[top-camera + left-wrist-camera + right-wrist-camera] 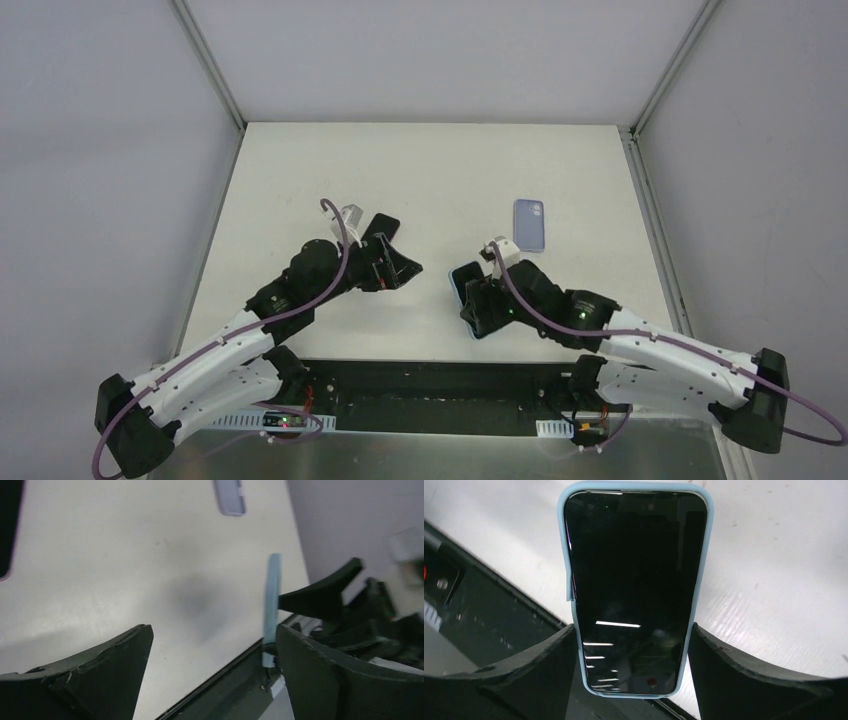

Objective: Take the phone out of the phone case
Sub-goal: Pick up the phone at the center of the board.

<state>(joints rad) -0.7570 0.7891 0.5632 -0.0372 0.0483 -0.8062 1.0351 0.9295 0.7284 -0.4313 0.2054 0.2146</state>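
One cased phone, pinched by my right gripper, pointed lengthwise outward, short of the lilac case; left gripper gaped.

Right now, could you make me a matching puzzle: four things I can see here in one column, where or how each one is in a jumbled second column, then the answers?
Things:
1. blue-cased phone
2. lavender case
3. black phone
4. left fingers

States:
A. spread wide, nothing between them
B. lying alone toward the far right of the table
C. gripped between the right fingers
D. lying on the table next to the left fingers

Pairs: 1-C, 2-B, 3-D, 4-A
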